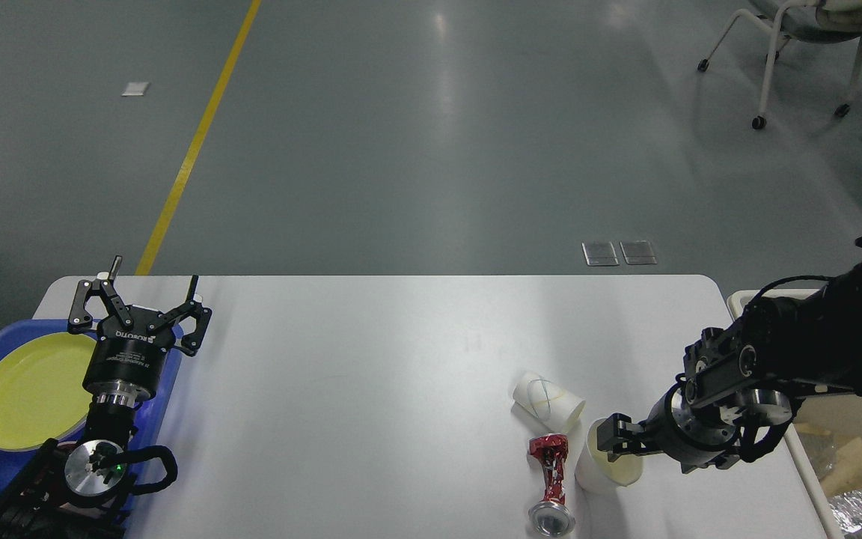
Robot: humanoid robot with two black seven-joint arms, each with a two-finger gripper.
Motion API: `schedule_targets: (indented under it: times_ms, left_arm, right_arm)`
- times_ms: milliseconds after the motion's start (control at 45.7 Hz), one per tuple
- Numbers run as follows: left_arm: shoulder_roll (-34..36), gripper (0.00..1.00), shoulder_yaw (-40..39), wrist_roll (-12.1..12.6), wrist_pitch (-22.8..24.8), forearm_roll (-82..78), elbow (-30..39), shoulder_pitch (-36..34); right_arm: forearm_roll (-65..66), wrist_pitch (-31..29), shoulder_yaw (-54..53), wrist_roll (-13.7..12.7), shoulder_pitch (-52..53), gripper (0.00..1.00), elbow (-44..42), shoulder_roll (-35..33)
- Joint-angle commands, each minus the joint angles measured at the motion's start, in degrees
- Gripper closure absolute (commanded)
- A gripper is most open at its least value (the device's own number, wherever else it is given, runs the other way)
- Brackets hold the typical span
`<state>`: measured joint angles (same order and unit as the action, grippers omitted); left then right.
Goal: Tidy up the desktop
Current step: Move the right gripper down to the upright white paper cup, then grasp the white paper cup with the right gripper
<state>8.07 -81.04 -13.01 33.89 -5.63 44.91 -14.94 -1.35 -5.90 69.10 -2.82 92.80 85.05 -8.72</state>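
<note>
The white desktop [371, 374] fills the lower part of the head view. On its right front lie a white paper cup on its side [548, 403], a second paper cup [610, 466] with its mouth facing up and right, and a crushed red can [551, 479]. My right gripper [615, 440] is low at the mouth of the second cup, with one dark finger over the rim. Its other finger is hidden, so I cannot tell its state. My left gripper [153, 281] stands open and empty at the desktop's left edge, pointing away from me.
A blue tray [169, 374] at the left front holds a yellow plate [27, 389]. A cream bin [738, 301] with crumpled waste stands off the right edge, under my right arm. A wheeled chair [805, 45] stands on the floor at the far right.
</note>
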Motion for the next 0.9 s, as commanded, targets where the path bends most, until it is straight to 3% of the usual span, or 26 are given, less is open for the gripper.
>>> schedule_targets:
  times_ms: [0, 175, 241, 416, 875]
  left_arm:
    - [0.0, 0.04, 0.0, 0.0, -0.1, 0.0, 0.0, 0.0]
    - [0.0, 0.04, 0.0, 0.0, 0.0, 0.0, 0.0, 0.0]
    - [0.0, 0.04, 0.0, 0.0, 0.0, 0.0, 0.0, 0.0]
    - [0.0, 0.04, 0.0, 0.0, -0.1, 0.0, 0.0, 0.0]
    - [0.0, 0.04, 0.0, 0.0, -0.1, 0.0, 0.0, 0.0]
  right_arm:
    - [-0.1, 0.4, -1.3, 0.0, -1.0, 0.04, -0.8, 0.0]
    - [-0.2, 0.4, -1.5, 0.0, -1.6, 0.51, -0.9, 0.0]
    - [-0.2, 0.4, -1.6, 0.0, -2.3, 0.61, -1.2, 0.1]
    - [-0.2, 0.3, -2.2, 0.0, -3.2, 0.98, -1.3, 0.1]
    - [-0.3, 0.4, -3.1, 0.0, -3.1, 1.00, -1.3, 0.1]
